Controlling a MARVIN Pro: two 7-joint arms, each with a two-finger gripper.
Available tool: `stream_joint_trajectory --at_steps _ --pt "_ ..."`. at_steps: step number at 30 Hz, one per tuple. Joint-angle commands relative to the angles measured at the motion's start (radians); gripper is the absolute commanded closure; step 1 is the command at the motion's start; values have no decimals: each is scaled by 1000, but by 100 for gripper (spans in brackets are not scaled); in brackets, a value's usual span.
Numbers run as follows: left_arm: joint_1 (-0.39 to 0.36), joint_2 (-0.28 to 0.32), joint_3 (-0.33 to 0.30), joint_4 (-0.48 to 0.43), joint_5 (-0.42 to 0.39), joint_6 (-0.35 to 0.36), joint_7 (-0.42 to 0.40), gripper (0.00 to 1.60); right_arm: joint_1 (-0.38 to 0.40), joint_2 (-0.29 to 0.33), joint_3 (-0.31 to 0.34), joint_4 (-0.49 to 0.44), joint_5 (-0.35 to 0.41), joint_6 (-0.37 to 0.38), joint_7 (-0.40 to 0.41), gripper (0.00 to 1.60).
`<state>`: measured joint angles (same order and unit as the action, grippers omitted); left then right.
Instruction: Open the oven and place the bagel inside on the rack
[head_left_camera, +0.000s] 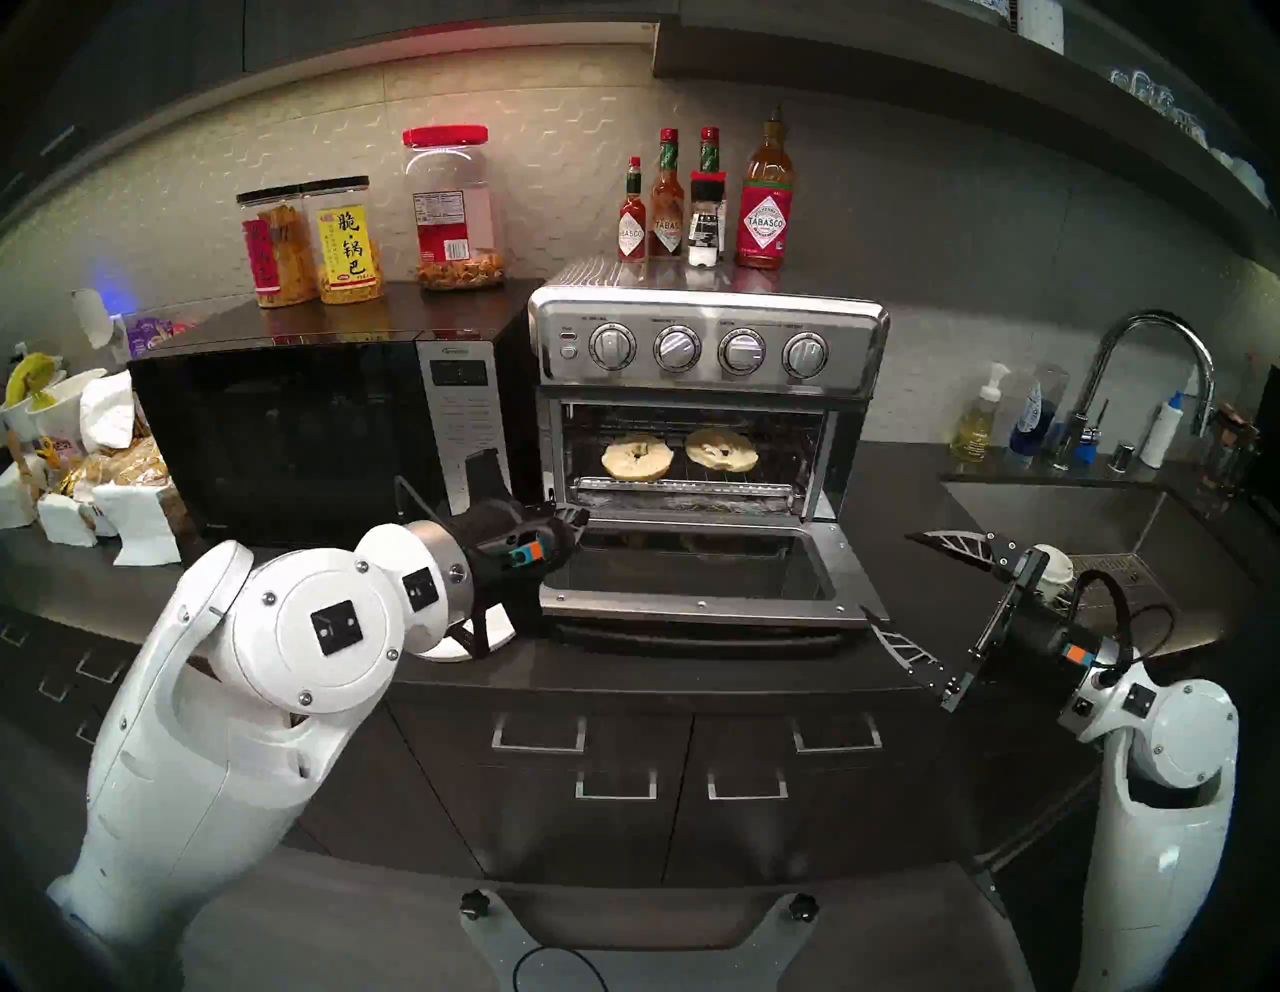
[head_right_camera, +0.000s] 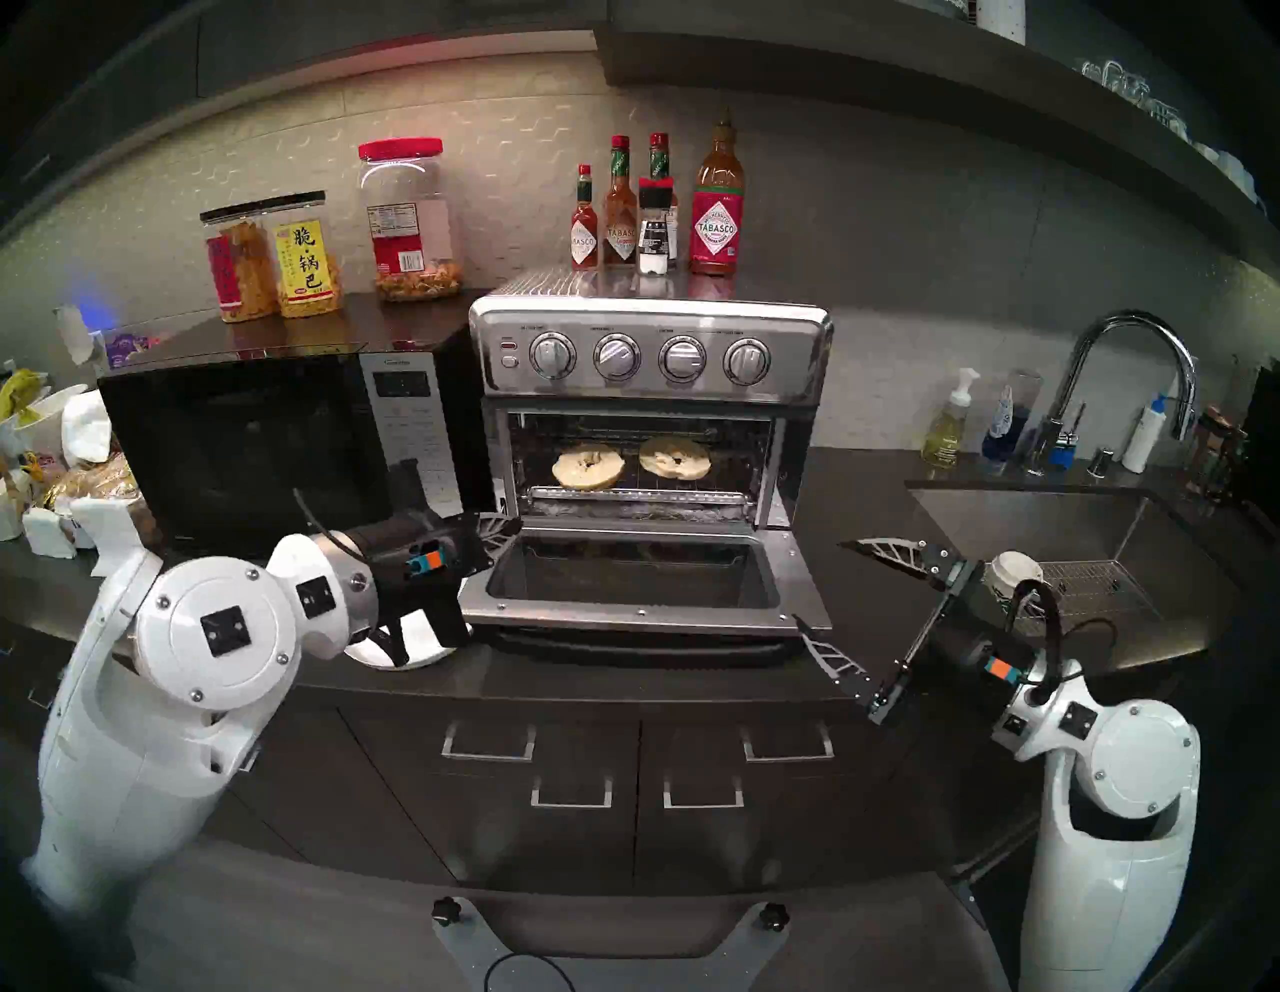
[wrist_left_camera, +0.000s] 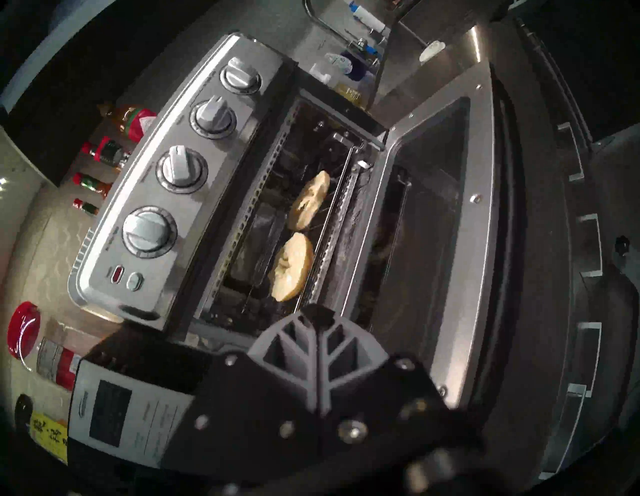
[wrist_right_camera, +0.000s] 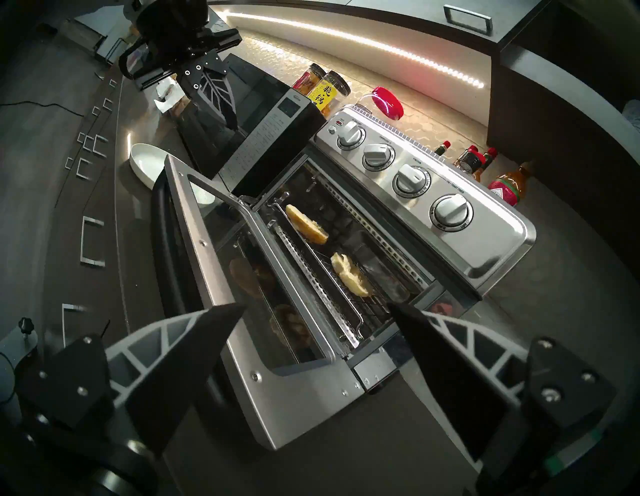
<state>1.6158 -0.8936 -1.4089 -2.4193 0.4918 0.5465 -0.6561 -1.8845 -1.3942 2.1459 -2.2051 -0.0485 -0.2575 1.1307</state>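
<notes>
The stainless steel oven (head_left_camera: 706, 346) stands with its glass door (head_left_camera: 692, 575) folded down flat. Two pale bagel halves (head_left_camera: 636, 457) (head_left_camera: 722, 449) lie side by side on the wire rack (head_left_camera: 679, 476) inside. My left gripper (head_left_camera: 578, 518) is shut and empty, its tip at the door's left hinge corner, just outside the cavity. In the left wrist view the shut fingers (wrist_left_camera: 317, 311) point at the nearer bagel half (wrist_left_camera: 291, 266). My right gripper (head_left_camera: 890, 575) hangs open and empty off the door's right edge. Its wrist view looks between the fingers at both bagel halves (wrist_right_camera: 306, 225) (wrist_right_camera: 349, 275).
A black microwave (head_left_camera: 312, 429) stands left of the oven, with snack jars (head_left_camera: 312, 242) on top. Sauce bottles (head_left_camera: 762, 201) stand on the oven. A white plate (head_left_camera: 485, 634) lies under my left wrist. A foil-lined tray (head_left_camera: 686, 495) sits below the rack. Sink (head_left_camera: 1080, 526) and faucet (head_left_camera: 1143, 360) at the right.
</notes>
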Motion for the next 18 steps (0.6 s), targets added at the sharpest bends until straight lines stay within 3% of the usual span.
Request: stream_joint_trajectory --at_steps 1,18 --pt "119 -9 -60 -24 3 21 93 160 6 1 -2 -11 5 -1 0 0" --pt "343 -80 -172 -24 -15 12 240 160 6 1 -2 -8 2 -2 0 0"
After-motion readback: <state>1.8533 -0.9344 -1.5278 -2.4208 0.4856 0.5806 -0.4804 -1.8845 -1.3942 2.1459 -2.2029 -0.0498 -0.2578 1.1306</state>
